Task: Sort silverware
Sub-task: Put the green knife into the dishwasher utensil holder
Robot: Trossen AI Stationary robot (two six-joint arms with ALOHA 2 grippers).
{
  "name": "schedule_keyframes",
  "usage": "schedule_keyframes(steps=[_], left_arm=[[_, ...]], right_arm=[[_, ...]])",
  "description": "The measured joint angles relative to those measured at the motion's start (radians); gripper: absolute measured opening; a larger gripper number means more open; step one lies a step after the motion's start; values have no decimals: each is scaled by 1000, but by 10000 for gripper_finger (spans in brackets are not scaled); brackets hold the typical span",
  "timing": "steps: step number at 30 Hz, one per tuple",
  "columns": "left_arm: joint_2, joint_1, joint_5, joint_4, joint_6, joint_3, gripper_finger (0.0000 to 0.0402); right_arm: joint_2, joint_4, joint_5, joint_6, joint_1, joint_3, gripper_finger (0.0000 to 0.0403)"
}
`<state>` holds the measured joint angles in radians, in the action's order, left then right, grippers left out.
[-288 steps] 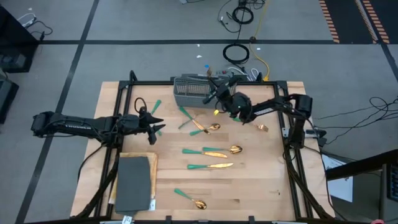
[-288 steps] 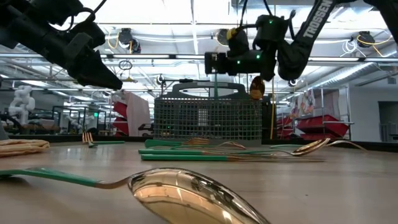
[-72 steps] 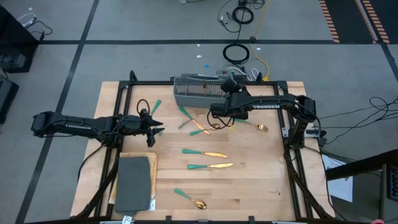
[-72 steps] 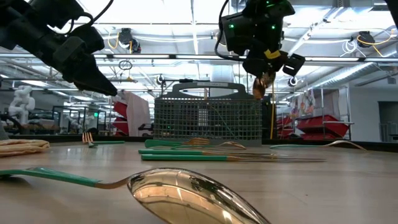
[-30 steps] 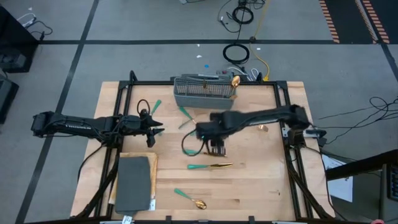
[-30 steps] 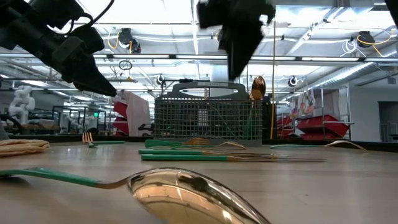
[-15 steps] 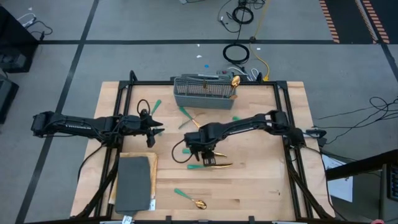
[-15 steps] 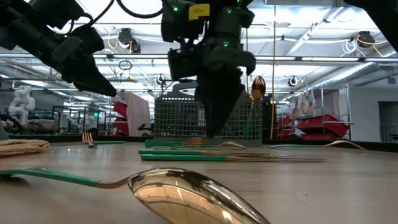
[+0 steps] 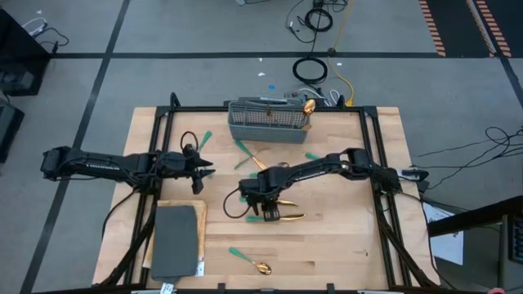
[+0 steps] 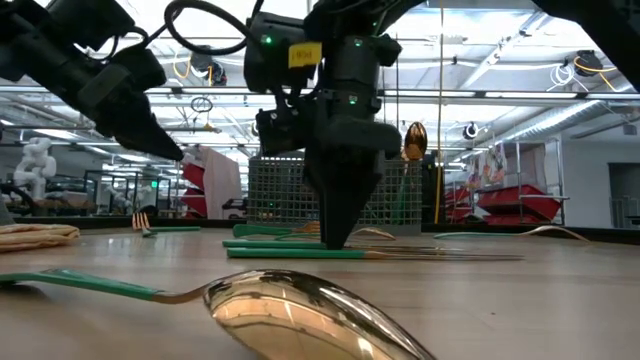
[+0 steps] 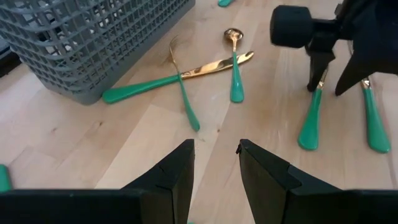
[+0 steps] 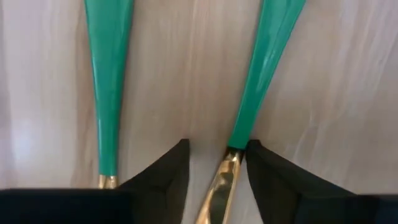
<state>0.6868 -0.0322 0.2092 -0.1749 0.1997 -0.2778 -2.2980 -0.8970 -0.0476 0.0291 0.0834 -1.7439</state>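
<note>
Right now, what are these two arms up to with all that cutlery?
They are sorting silverware into a grey caddy. The right gripper is down at mid-table, its open fingers straddling the neck of a teal-handled piece, not yet clamped. The left gripper hovers open at the table's left. Two pieces already stand in the caddy.

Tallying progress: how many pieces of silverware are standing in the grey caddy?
2: a gold spoon head sticks up at the caddy's right end and another piece near its middle in the high view; others inside may be hidden.
</note>
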Motion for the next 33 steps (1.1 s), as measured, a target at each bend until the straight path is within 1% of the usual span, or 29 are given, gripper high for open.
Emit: schedule_keyframes(steps=[3, 5, 7, 10, 14, 19, 26, 33], left_arm=[[0, 0, 0, -1, 0, 14, 132], [0, 0, 0, -1, 1, 22, 132], [0, 0, 0, -3, 1, 24, 132], [0, 0, 0, 1, 1, 24, 132], [0, 0, 0, 1, 1, 24, 132], [0, 0, 0, 1, 2, 24, 132], [0, 0, 0, 1, 2, 24, 132], [0, 0, 0, 1, 2, 24, 132]], right_arm=[[0, 3, 49, 19, 8, 12, 73], [1, 13, 54, 21, 5, 30, 28], [3, 37, 56, 20, 1, 57, 12], [7, 53, 77, 13, 3, 77, 7], [6, 27, 108, 9, 20, 63, 3], [-7, -71, 176, 9, 54, -11, 2], [-20, -219, 223, 11, 71, -127, 1], [-19, -374, 351, -6, 80, -213, 0]])
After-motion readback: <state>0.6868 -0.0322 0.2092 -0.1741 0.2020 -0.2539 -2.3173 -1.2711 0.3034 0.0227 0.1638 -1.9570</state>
